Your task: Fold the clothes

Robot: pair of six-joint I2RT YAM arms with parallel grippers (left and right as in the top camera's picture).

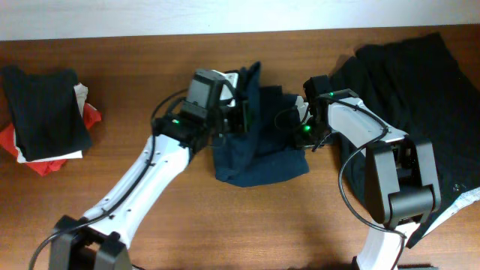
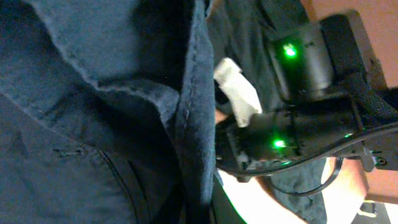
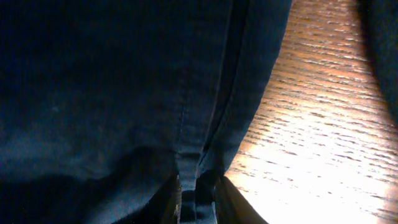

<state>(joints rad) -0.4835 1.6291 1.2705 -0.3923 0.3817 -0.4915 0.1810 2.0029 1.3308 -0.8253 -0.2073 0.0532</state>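
Note:
A dark navy garment [image 1: 259, 146] lies crumpled at the table's middle between both arms. My left gripper [image 1: 241, 114] is shut on its upper left edge, lifting a fold; the left wrist view shows the cloth's hem [image 2: 189, 124] running down between the fingers [image 2: 202, 208]. My right gripper [image 1: 295, 120] is part open at the garment's right edge; the right wrist view shows a seam [image 3: 199, 124] between the fingers [image 3: 198, 202]. A white part of the right gripper and the right arm show past the cloth.
A folded stack of black, white and red clothes [image 1: 46, 116] sits at the far left. A large black garment [image 1: 420, 82] is spread over the right side of the wooden table [image 1: 225, 225].

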